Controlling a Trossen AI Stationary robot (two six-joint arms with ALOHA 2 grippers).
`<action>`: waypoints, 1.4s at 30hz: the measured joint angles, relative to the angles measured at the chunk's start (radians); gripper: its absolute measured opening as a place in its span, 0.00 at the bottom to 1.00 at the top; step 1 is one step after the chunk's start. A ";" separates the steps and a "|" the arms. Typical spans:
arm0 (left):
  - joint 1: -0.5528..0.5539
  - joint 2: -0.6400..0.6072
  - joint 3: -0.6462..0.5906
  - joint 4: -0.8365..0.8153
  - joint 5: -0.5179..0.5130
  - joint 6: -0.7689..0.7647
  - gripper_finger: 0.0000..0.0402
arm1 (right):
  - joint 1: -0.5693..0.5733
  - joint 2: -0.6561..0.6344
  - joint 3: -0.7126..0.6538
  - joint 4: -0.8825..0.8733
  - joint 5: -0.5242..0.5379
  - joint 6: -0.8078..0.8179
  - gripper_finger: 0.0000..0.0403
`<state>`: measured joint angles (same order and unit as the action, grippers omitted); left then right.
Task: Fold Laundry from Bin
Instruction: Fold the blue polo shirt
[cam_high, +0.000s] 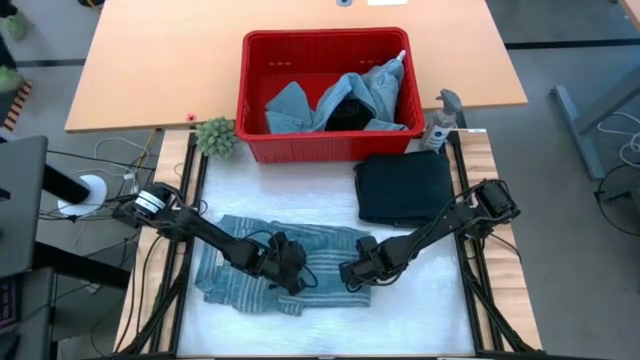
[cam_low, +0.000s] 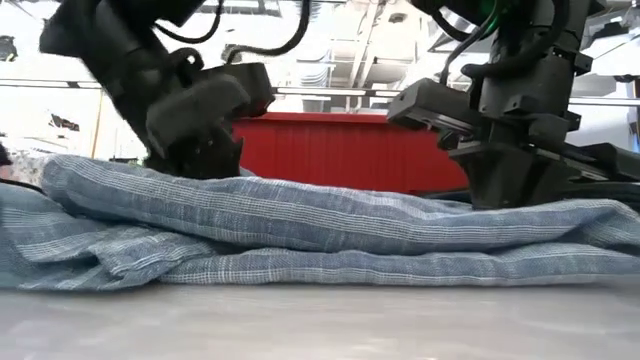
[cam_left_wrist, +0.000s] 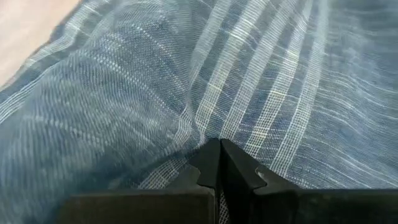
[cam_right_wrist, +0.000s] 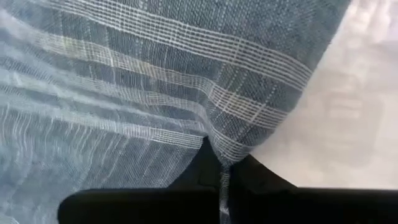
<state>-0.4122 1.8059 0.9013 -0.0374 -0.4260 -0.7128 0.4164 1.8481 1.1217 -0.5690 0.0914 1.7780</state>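
Table (cam_high: 130, 90) of pale wood at the far side; nearer, a white padded work surface (cam_high: 420, 310) framed by dark rails.

Red bin (cam_high: 262, 60) sits at the far edge of the work surface, partly on the wood. Inside: light blue denim pieces (cam_high: 290, 105) heaped with a dark garment (cam_high: 345, 115) between them.

Blue-grey striped cloth (cam_high: 235, 270) lies spread and rumpled on the white surface, near side, left of centre. Low view shows it in loose folds, layers stacked, red bin wall behind.

Folded black garment (cam_high: 405, 187) lies flat on the white surface just in front of the bin's right end, apart from the striped cloth.

Left gripper (cam_high: 290, 272) down on the middle of the striped cloth; left wrist view shows the fingers (cam_left_wrist: 208, 163) pressed together with a pinch of the weave between them.

Right gripper (cam_high: 358, 275) down at the cloth's right edge; right wrist view shows its fingers (cam_right_wrist: 208, 163) closed on the striped hem, white surface just beyond.

Spray bottle (cam_high: 442, 120) stands beside the bin's right wall. Small green plant (cam_high: 215, 135) sits at the bin's left near corner
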 joint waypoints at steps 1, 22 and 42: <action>0.006 -0.009 0.011 -0.009 0.029 0.020 0.00 | 0.001 0.000 0.000 0.000 -0.009 0.002 0.07; 0.100 -0.410 0.107 -0.205 0.022 0.125 0.00 | 0.143 -0.329 -0.003 -0.450 0.053 0.253 0.07; -0.014 -0.251 -0.019 -0.181 0.129 0.072 0.00 | 0.128 -0.454 -0.001 -0.445 0.123 0.203 0.07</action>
<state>-0.4261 1.5548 0.8825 -0.2184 -0.2975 -0.6406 0.5441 1.3937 1.1206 -1.0142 0.2146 1.9812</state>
